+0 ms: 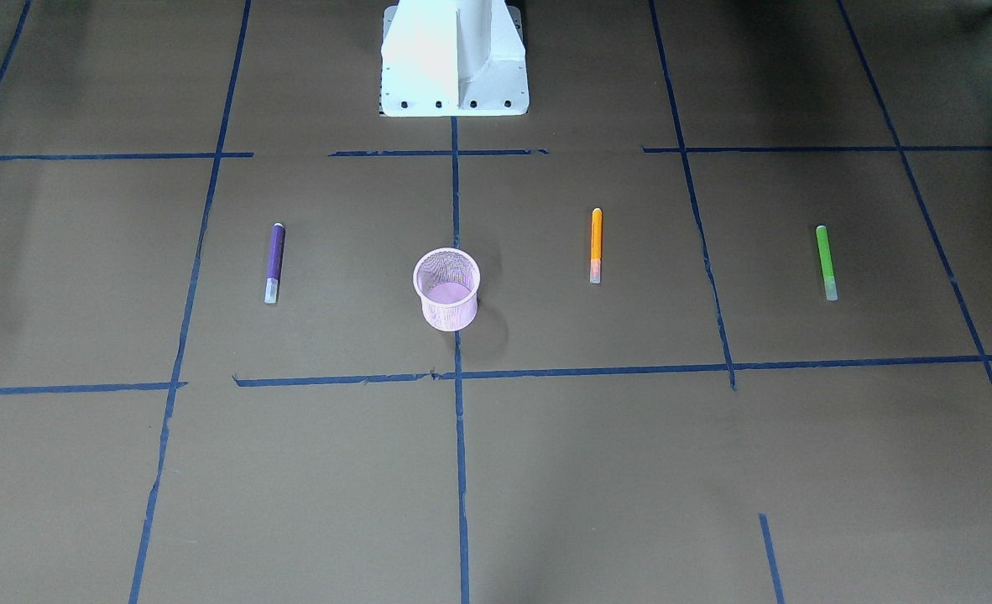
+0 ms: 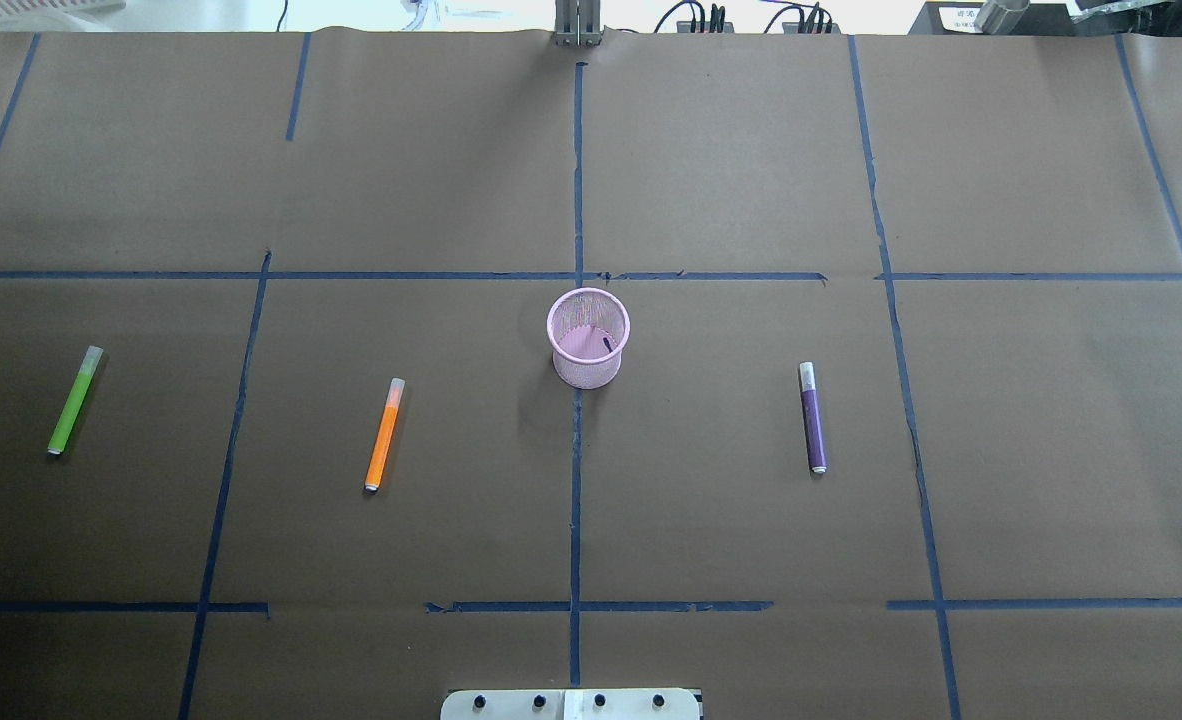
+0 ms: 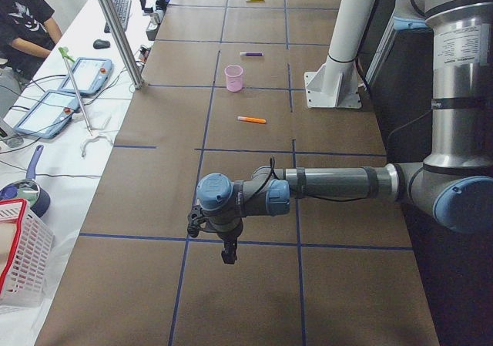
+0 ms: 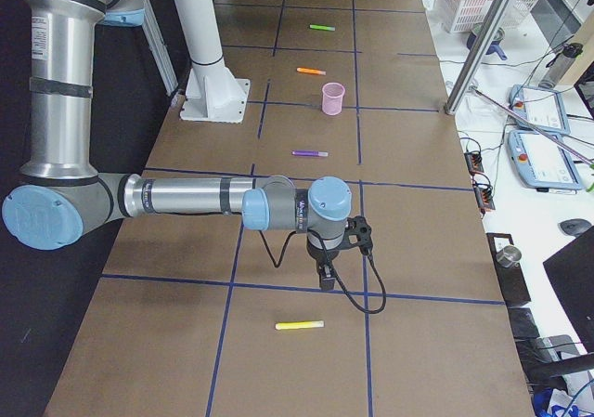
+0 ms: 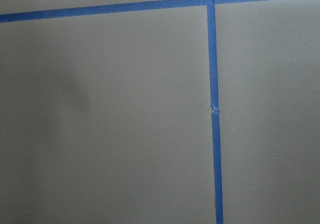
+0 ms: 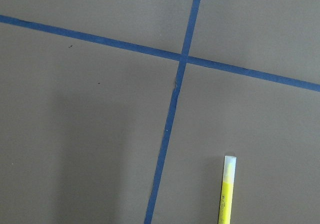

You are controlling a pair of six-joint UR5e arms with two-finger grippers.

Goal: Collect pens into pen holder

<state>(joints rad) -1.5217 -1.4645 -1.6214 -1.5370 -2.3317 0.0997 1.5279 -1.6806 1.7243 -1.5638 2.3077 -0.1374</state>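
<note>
The pink mesh pen holder stands upright mid-table, also in the front view. The purple pen, the orange pen and the green pen lie flat and apart from it. A fourth, yellow pen lies near my right gripper and shows in the right wrist view. My left gripper hangs over bare table far from the pens. My right gripper hangs just beyond the yellow pen. Both show only in side views, so I cannot tell if they are open or shut.
The white robot base stands at the table's robot side. Blue tape lines cross the brown table cover. Beside the table are a metal post, tablets, a red-and-white basket and a seated person.
</note>
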